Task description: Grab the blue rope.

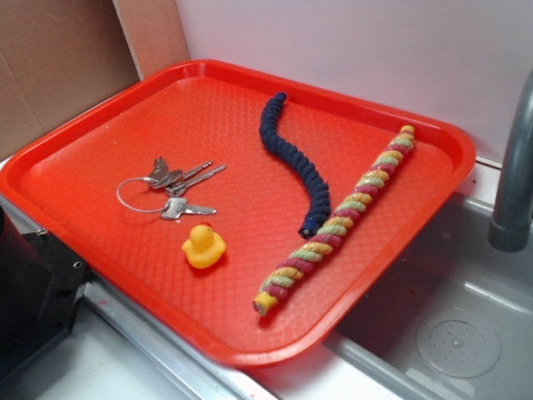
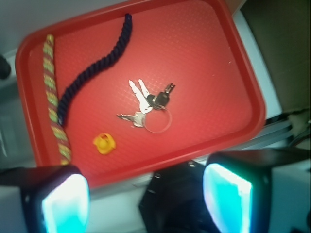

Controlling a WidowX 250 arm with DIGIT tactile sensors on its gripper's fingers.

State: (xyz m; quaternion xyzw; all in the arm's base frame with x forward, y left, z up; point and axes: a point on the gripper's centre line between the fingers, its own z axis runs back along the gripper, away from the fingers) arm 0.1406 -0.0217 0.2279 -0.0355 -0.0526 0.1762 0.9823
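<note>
Both tool [image 2: 146, 194] fingers wide apart, empty.

Blue rope [image 1: 293, 162] (curved) on red tray [image 1: 100, 150]

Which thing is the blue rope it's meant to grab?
Look at the red tray by the sink. Right of the keys and yellow duck lie two ropes. The blue rope is the dark, wavy one, shorter than the straight multicoloured rope beside it.
</note>
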